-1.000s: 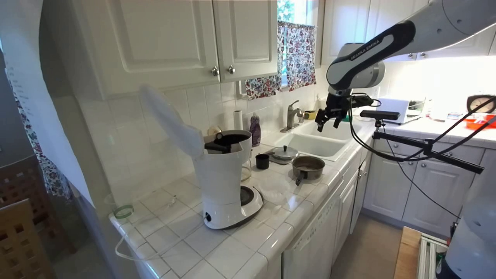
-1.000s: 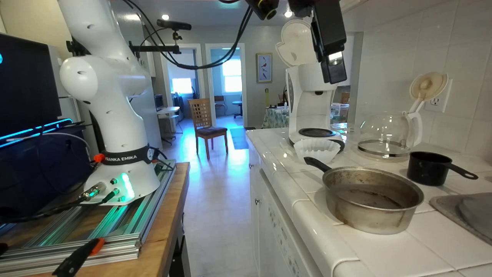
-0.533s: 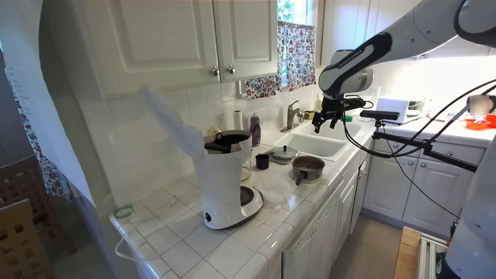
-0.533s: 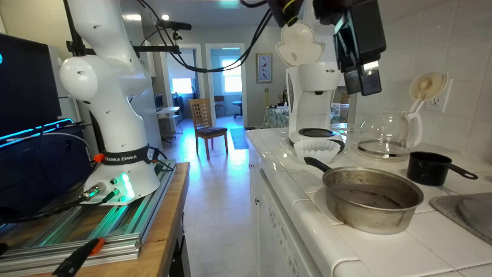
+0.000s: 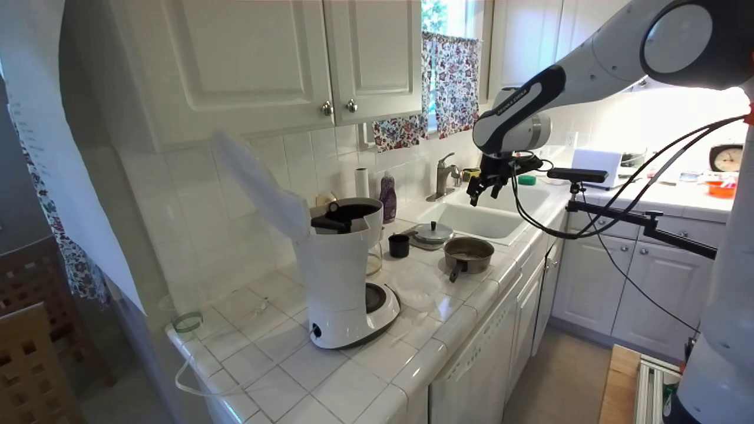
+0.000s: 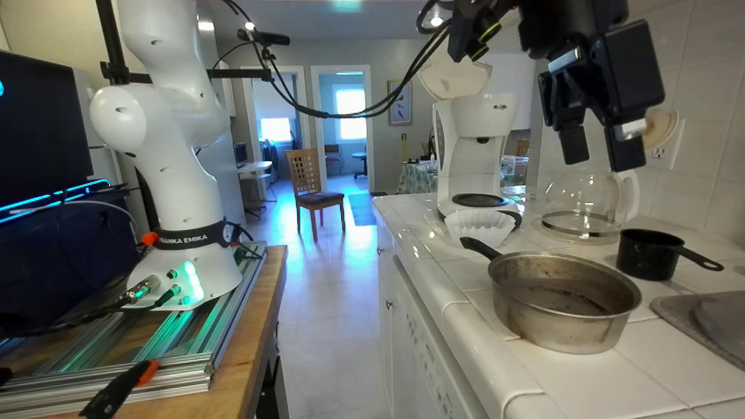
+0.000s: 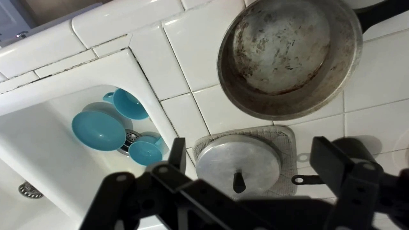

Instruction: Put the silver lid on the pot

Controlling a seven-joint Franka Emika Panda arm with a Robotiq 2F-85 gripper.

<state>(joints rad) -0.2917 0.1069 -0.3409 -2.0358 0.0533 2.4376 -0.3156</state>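
The silver lid (image 7: 223, 159) lies knob up on a grey quilted pad (image 7: 284, 137). Its black knob (image 7: 239, 184) points up. The lid also shows in an exterior view (image 5: 435, 234) and is partly cut off in an exterior view (image 6: 722, 320). The pot (image 7: 281, 48) stands open beside it, with a dark handle; it shows in both exterior views (image 5: 469, 258) (image 6: 559, 329). My gripper (image 7: 252, 155) is open and empty, high above the counter, with the lid between its fingers in the wrist view. It also shows in both exterior views (image 5: 484, 195) (image 6: 600, 154).
A small dark cup (image 6: 647, 256) and a glass carafe (image 6: 582, 201) stand near the pot. The white coffee maker (image 5: 336, 282) is further along the counter with a paper filter (image 6: 480, 227). The sink (image 7: 64, 86) holds blue dishes (image 7: 99, 131). A faucet (image 5: 443, 179) stands behind it.
The arm has reached further over the counter and my gripper has come lower. Its two fingers now show apart in an exterior view. The lid and the pot have not moved.
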